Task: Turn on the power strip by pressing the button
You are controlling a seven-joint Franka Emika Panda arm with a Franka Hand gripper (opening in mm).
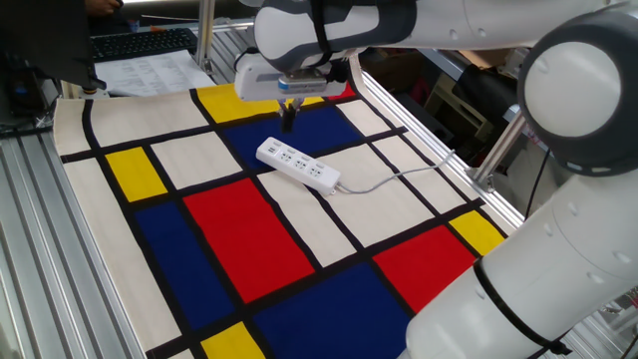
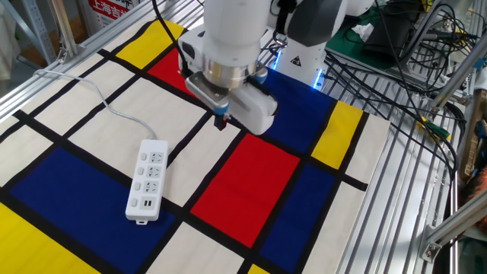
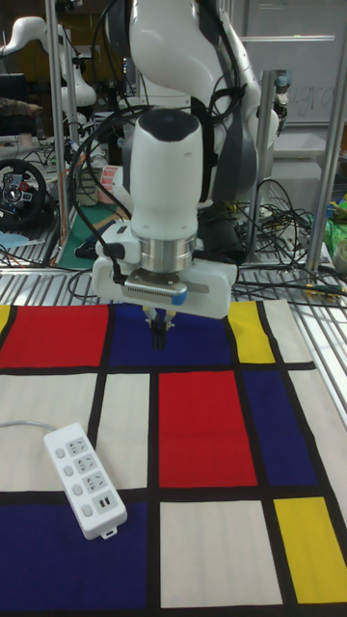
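The power strip [image 1: 297, 166] [image 2: 147, 181] [image 3: 85, 479] lies flat on the coloured mat, straddling a white and a blue panel. Its pale-grey cord [image 1: 394, 176] [image 2: 106, 103] trails off toward the mat's edge. I can pick out its buttons in the tall view. My gripper [image 1: 289, 122] [image 2: 221, 122] [image 3: 157, 339] hangs pointing down, above the mat and beside the strip's end, not touching it. Its dark fingertips are pressed together with nothing between them, so it is shut.
The mat [image 1: 229, 229] of red, blue, yellow and white panels covers the table. A keyboard [image 1: 140, 44] and papers [image 1: 150, 72] sit beyond its far corner. A metal post [image 1: 501, 140] stands at one edge, and loose cables [image 2: 403, 53] lie on the slatted frame.
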